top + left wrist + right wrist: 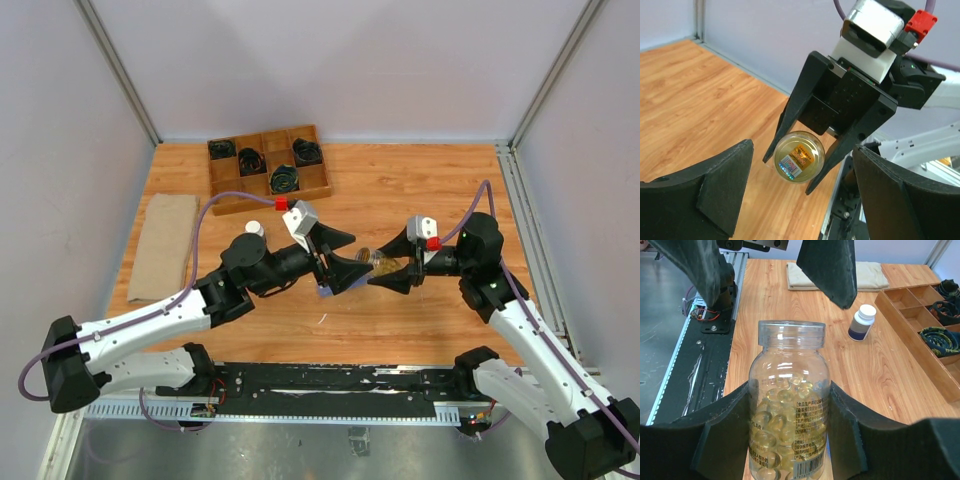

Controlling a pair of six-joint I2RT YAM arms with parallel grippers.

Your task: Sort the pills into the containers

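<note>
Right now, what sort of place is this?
Probably a robotics lab test cell: two robot arms bolted to a black rail at a wooden table's edge, walled in by plain grey panels.

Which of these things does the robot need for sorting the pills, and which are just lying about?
In the job: clear bottle of yellow pills; right gripper, jaws shut on it; left gripper, jaws open near its mouth.
Lying about: wooden tray with black coils; folded cloth; dark white-capped bottle.
</note>
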